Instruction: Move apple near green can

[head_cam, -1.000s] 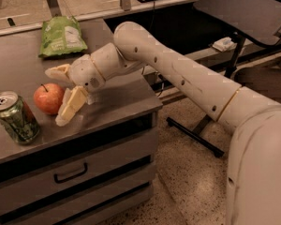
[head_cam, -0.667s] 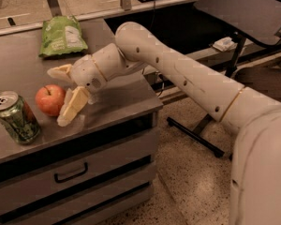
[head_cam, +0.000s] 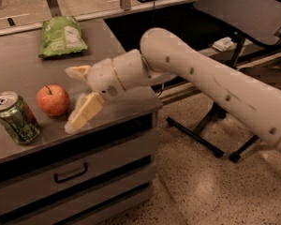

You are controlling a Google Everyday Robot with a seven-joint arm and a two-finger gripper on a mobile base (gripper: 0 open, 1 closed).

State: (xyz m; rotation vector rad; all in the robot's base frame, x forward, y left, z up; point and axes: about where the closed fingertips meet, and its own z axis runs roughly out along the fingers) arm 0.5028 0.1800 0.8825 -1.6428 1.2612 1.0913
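A: Since the apple [head_cam: 52, 100] sits on the countertop [head_cam: 18, 64] just beside the green can [head_cam: 15, 117], at about the can's two o'clock, is anything left to do?

B: Little, I judge. The placing looks done. The two do not touch, as a small gap shows between their outlines from this angle. What is left is for the arm to draw clear.

A: And the gripper [head_cam: 81, 93]?

B: It is at the apple's three o'clock. Its two fingers are spread wide, one toward the apple's one o'clock and one toward four, with nothing between them. The lower fingertip is near the apple, so a careless retreat could nudge it.

A: Which way does the apple point?

B: It's round, so it has no real long axis. The stem-to-base line stands upright, stem toward twelve o'clock, tipped faintly to eleven. The can stands on its base, silver top up.

A: Beyond that?

B: A light-green chip bag [head_cam: 62, 35] lies at the apple's twelve o'clock, well apart.
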